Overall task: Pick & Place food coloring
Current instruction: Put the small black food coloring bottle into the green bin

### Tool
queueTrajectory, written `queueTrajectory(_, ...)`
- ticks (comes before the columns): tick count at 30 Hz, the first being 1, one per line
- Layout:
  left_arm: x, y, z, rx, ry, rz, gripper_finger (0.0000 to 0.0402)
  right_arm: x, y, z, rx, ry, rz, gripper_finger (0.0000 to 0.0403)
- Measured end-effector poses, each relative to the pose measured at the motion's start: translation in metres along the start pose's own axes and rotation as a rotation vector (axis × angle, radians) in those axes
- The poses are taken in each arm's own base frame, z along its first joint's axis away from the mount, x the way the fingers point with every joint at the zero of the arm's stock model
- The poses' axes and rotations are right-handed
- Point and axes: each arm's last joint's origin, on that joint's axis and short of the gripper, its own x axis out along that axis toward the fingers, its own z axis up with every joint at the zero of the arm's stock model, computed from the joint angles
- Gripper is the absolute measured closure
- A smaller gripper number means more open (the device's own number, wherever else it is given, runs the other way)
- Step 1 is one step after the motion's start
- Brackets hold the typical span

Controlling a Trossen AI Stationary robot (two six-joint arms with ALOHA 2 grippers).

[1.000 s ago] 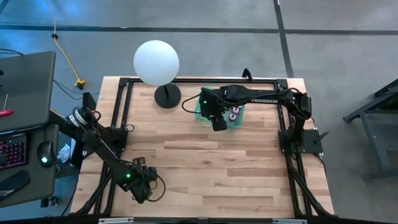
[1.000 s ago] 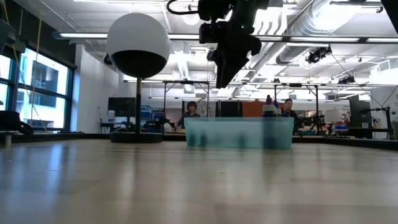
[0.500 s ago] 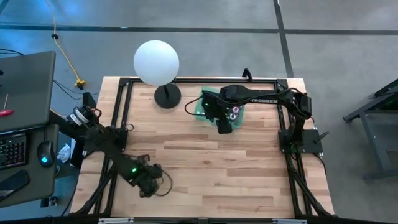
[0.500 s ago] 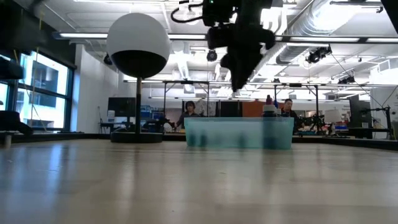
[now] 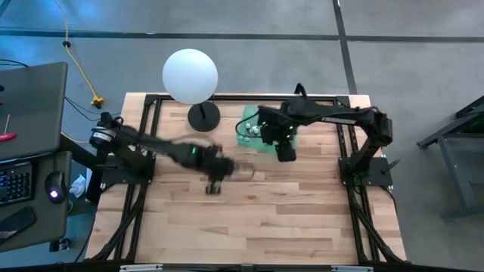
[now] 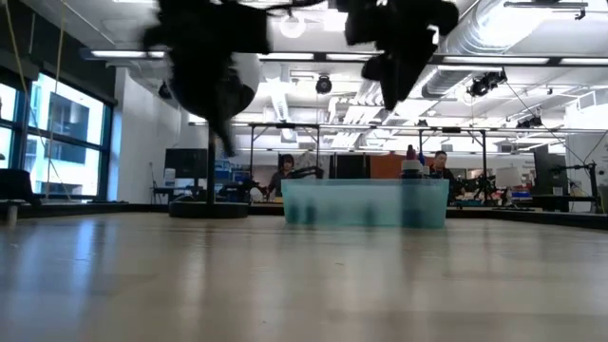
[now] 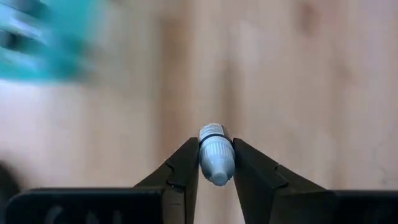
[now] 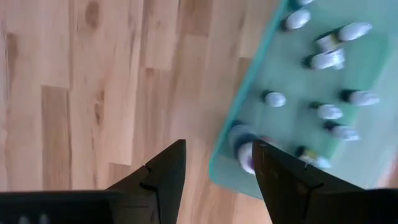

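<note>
While the left gripper (image 7: 216, 163) is clamped on a food coloring bottle (image 7: 215, 152) beside the green bin (image 5: 249, 140), it hangs above the tabletop (image 5: 287, 204). The right gripper (image 8: 214, 163), fingers apart, hovers at the bin's edge.

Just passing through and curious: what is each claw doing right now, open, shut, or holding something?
Left gripper: shut on a food coloring bottle.
Right gripper: open, holding nothing, at the teal bin's edge.

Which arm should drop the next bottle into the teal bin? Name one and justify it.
Left. The left gripper is shut on a food coloring bottle over the table, near the teal bin. The right gripper is open and empty at the bin's edge.
</note>
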Motion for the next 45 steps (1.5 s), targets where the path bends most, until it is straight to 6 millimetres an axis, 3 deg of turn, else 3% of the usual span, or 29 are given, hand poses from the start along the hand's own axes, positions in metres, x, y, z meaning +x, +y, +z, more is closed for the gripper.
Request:
queueTrajectory(6, -0.004, 0.086, 0.025, -0.058, -0.16, 0.114, 0.0318, -0.03, 0.001, -0.024, -0.004, -0.165, 0.017, 0.0226)
queueTrajectory(10, -0.005, 0.128, 0.029, -0.084, -0.275, 0.083, 0.0318, -0.018, 0.004, -0.05, 0.015, -0.293, 0.051, 0.0226)
queueTrajectory(15, -0.002, 0.157, 0.033, -0.027, -0.372, 0.125, 0.0317, 0.01, 0.015, -0.077, 0.071, -0.449, 0.032, 0.0226)
queueTrajectory(20, 0.023, 0.166, 0.042, 0.004, -0.327, 0.045, 0.0317, 0.037, 0.026, -0.093, 0.061, -0.538, 0.029, 0.0226)
queueTrajectory(28, 0.061, 0.177, 0.08, 0.092, -0.17, 0.004, 0.0317, 0.068, 0.03, -0.105, 0.111, -0.538, 0.042, 0.0226)
queueTrajectory(32, 0.075, 0.181, 0.092, 0.091, -0.099, -0.02, 0.0317, 0.072, 0.03, -0.108, 0.121, -0.523, 0.019, 0.0226)
queueTrajectory(39, 0.104, 0.181, 0.088, 0.085, 0.025, -0.031, 0.0317, 0.072, 0.028, -0.108, 0.13, -0.517, -0.043, 0.0226)
queueTrajectory(45, 0.111, 0.178, 0.085, 0.096, 0.062, -0.041, 0.0314, 0.072, 0.028, -0.108, 0.131, -0.513, -0.055, 0.0226)
